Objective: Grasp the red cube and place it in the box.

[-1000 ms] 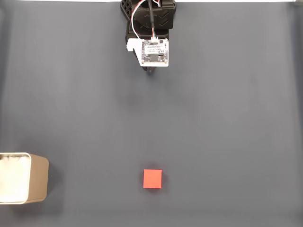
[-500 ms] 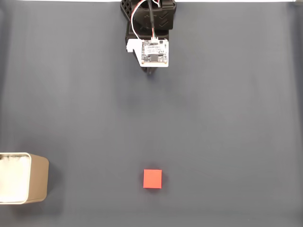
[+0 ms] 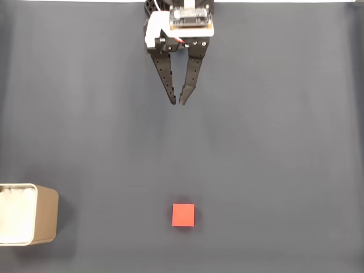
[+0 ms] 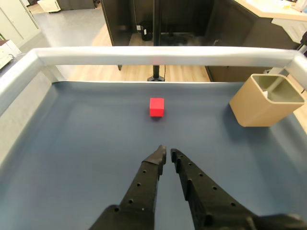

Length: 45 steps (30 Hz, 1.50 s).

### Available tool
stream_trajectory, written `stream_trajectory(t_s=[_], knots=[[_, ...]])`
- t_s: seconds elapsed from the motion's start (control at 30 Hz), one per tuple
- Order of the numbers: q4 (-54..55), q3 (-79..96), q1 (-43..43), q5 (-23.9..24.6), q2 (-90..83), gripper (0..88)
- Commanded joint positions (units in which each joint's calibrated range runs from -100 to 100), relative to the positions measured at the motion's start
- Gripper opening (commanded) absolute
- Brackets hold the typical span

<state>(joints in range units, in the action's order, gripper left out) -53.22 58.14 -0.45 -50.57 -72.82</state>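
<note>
A small red cube (image 3: 183,215) lies on the dark grey mat near the bottom middle of the fixed view, and straight ahead of the fingers in the wrist view (image 4: 156,107). The cream box (image 3: 27,214) stands at the bottom left edge of the fixed view; in the wrist view the box (image 4: 265,100) is at the right. My gripper (image 3: 177,103) points down the mat from the top middle, far from the cube. Its black fingertips nearly touch, with nothing between them; the wrist view shows the gripper (image 4: 167,154) the same way.
A silvery raised rim (image 4: 158,55) borders the mat on its far and side edges in the wrist view. Beyond it are a wooden floor and dark furniture. Bare mat (image 3: 273,159) spreads between gripper, cube and box.
The arm has tipped forward: earlier only the wrist's white board showed from above, now both black fingers reach out over the mat. Cube and box have not moved.
</note>
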Motion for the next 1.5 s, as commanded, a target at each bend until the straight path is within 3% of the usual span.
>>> stream_trajectory(t_s=[0.0, 0.9, 1.47], knots=[[-1.45, -10.14, 0.45, -1.27, 6.79, 0.0], [-5.63, -34.87, 0.8, 0.05, 32.52, 0.4], [-3.25, -38.7, 0.23, -0.15, 41.8, 13.6]])
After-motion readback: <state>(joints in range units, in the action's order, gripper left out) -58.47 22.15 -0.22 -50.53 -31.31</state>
